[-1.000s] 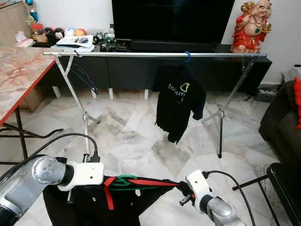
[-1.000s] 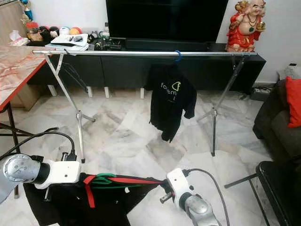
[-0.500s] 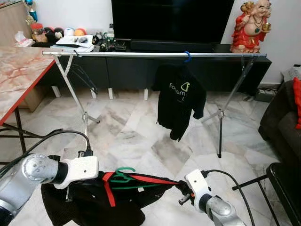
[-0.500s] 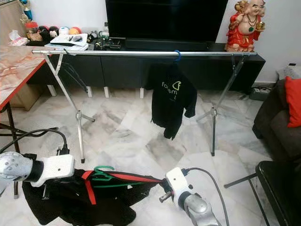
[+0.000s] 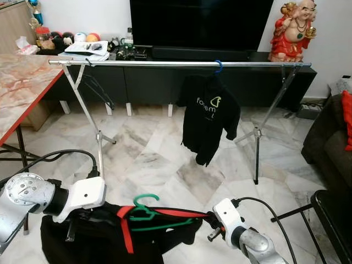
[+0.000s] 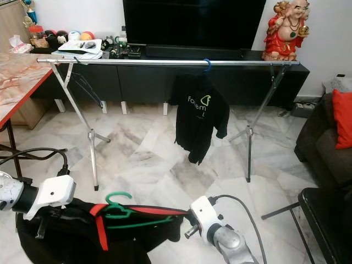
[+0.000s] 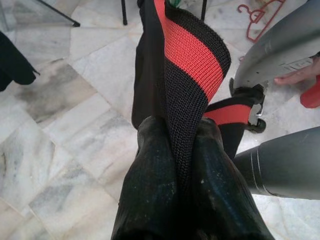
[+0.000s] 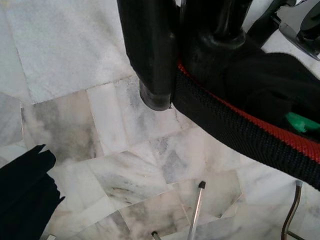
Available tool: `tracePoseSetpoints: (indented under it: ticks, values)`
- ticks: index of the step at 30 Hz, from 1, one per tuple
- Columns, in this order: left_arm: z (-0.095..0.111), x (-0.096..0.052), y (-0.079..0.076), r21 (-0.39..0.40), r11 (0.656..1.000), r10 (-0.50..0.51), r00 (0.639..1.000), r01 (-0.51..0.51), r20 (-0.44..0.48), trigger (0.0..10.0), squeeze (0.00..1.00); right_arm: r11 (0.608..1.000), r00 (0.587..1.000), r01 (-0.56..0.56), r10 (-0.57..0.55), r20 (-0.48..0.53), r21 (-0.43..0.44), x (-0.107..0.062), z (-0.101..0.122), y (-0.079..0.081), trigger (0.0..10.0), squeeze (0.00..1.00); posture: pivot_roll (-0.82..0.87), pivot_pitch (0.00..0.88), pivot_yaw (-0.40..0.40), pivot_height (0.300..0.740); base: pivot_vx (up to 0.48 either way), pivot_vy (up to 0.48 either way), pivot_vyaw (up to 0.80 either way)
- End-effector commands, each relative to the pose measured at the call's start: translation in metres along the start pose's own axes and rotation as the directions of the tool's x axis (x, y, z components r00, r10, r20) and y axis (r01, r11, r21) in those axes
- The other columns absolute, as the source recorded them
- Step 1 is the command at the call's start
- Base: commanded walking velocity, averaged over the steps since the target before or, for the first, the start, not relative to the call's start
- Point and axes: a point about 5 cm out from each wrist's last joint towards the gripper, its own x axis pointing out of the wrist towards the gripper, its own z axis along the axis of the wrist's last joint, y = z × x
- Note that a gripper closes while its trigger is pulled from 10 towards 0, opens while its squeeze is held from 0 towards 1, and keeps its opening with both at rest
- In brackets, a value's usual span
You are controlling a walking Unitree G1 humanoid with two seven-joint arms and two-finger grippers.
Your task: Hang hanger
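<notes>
Black knit garment (image 5: 104, 236) with red trim, on a green hanger (image 5: 144, 204), is stretched low between both tools, well short of the metal rail (image 5: 181, 64). Left tool (image 7: 175, 165) is clamped on the ribbed collar; right tool (image 8: 175, 75) pinches the banded edge. The garment's lower part is cut off in the head views.

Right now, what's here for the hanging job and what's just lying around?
For the job: green hanger, black-red shirt held taut between left hand and right hand, rail.
Lying about: hung black shirt, TV, statue, table.
</notes>
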Motion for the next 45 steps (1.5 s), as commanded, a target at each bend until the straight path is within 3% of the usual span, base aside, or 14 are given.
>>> tracePoseSetpoints:
  ticks: [1,6,12,15,24,28,34,37,39,40,42,43,44,45]
  values:
    - [0.004,-0.015,0.005,0.022,0.999,0.030,0.999,-0.030,-0.020,10.0,0.00,0.993,0.986,0.106,-0.099,-0.132,0.050,-0.020,-0.031,-0.021,0.0,0.00,0.09,0.039,-0.060,0.740,0.000,0.000,0.00]
    - [0.005,-0.013,0.012,0.061,0.996,0.066,0.996,-0.063,-0.052,10.0,0.00,0.995,0.985,0.095,-0.089,-0.145,0.034,-0.020,-0.034,-0.019,0.0,0.00,0.08,0.039,-0.059,0.740,0.000,0.000,0.00]
    - [0.009,-0.016,0.016,0.032,0.992,0.125,0.992,-0.125,0.029,10.0,0.00,0.995,0.985,0.094,-0.087,-0.151,0.041,-0.021,-0.037,-0.018,0.0,0.00,0.08,0.038,-0.056,0.740,0.000,0.000,0.00]
    - [0.017,-0.017,0.014,-0.004,0.990,0.138,0.981,-0.139,0.139,10.0,0.00,0.995,0.984,0.091,-0.083,-0.155,0.044,-0.020,-0.038,-0.015,0.0,0.00,0.08,0.038,-0.058,0.740,0.000,0.000,0.00]
    - [0.021,-0.017,0.002,-0.018,1.000,0.027,0.980,-0.024,0.197,10.0,0.00,0.993,0.982,0.109,-0.102,-0.160,0.037,-0.022,-0.038,-0.019,0.0,0.00,0.09,0.042,-0.061,0.740,0.000,0.000,0.00]
    - [0.025,-0.017,0.006,-0.031,0.998,0.063,0.967,-0.057,0.248,10.0,0.00,0.990,0.977,0.138,-0.133,-0.164,0.023,-0.025,-0.039,-0.025,0.0,0.00,0.09,0.042,-0.062,0.740,0.000,0.000,0.00]
    - [0.024,-0.003,0.014,-0.046,0.986,0.167,0.955,-0.161,0.244,10.0,0.00,0.990,0.981,0.135,-0.128,-0.146,0.036,-0.024,-0.036,-0.025,0.0,0.00,0.08,0.043,-0.061,0.740,0.000,0.000,0.00]
    - [0.024,0.004,0.008,-0.046,0.991,0.133,0.961,-0.126,0.242,10.0,0.00,0.991,0.982,0.126,-0.119,-0.145,0.037,-0.022,-0.035,-0.023,0.0,0.00,0.08,0.043,-0.061,0.740,0.000,0.000,0.00]
    - [0.024,0.006,0.004,-0.042,0.993,0.115,0.965,-0.108,0.236,10.0,0.00,0.992,0.982,0.125,-0.118,-0.146,0.037,-0.022,-0.035,-0.022,4.5,0.00,0.08,0.045,-0.061,0.740,0.000,0.000,0.00]
    - [0.021,0.010,0.001,-0.043,0.995,0.092,0.974,-0.085,0.208,10.0,0.00,0.992,0.981,0.125,-0.118,-0.155,0.031,-0.022,-0.036,-0.022,10.0,0.00,0.08,0.045,-0.061,0.740,0.000,0.000,0.00]
    - [0.019,0.012,-0.001,-0.043,0.996,0.081,0.980,-0.074,0.184,10.0,0.00,0.992,0.980,0.121,-0.114,-0.161,0.036,-0.022,-0.036,-0.022,10.0,0.00,0.09,0.045,-0.059,0.740,0.000,0.000,0.00]
    - [0.016,0.014,0.000,-0.049,0.995,0.091,0.983,-0.084,0.159,10.0,0.00,0.992,0.981,0.119,-0.110,-0.160,0.044,-0.022,-0.036,-0.022,10.0,0.53,0.09,0.044,-0.057,0.740,0.000,0.000,0.00]
    - [0.014,0.016,0.000,-0.053,0.994,0.098,0.985,-0.091,0.145,10.0,0.00,0.992,0.981,0.119,-0.111,-0.159,0.044,-0.022,-0.036,-0.022,10.0,0.53,0.09,0.044,-0.057,0.740,0.000,0.000,0.00]
    - [0.013,0.017,0.001,-0.060,0.993,0.107,0.985,-0.100,0.134,10.0,0.00,0.992,0.981,0.119,-0.111,-0.158,0.046,-0.022,-0.036,-0.022,10.0,0.71,0.08,0.044,-0.057,0.740,0.000,0.000,0.00]
